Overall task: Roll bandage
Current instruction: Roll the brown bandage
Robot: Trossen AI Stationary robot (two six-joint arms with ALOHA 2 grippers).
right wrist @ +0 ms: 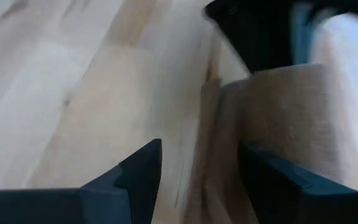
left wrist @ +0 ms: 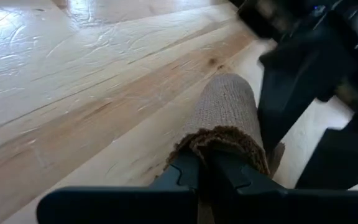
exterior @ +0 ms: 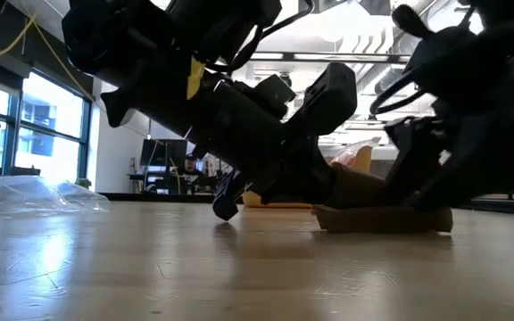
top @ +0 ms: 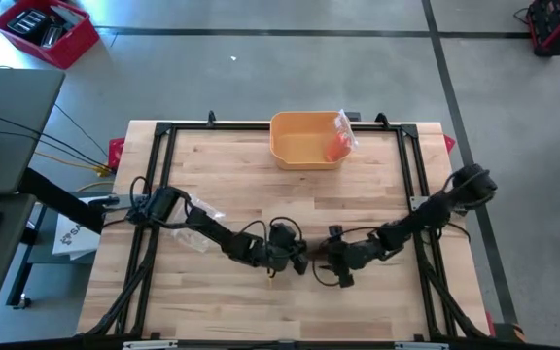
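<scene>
I am seeing the bandage [left wrist: 225, 121] lying mid-desk, well in front of the yellow bin [top: 305, 139]. Left gripper [left wrist: 207, 174] fingers are pinching its rolled end; right gripper [right wrist: 197, 165] fingers are spread around the flat part. Rolling looks partly done, strip remaining.

My left claw [top: 297, 261] and my right claw [top: 327, 259] meet near the middle of the desk [top: 212, 301], toward its near side, with the bandage [exterior: 384, 218] lying on the desk between them, its end pinched in my left claw and my right claw open just beside it. A tub [top: 304, 139] sits at the far edge with a packet [top: 340, 137] in its right side. A plastic wrapper [top: 202, 209] lies on the desk to the left, under my left arm.
</scene>
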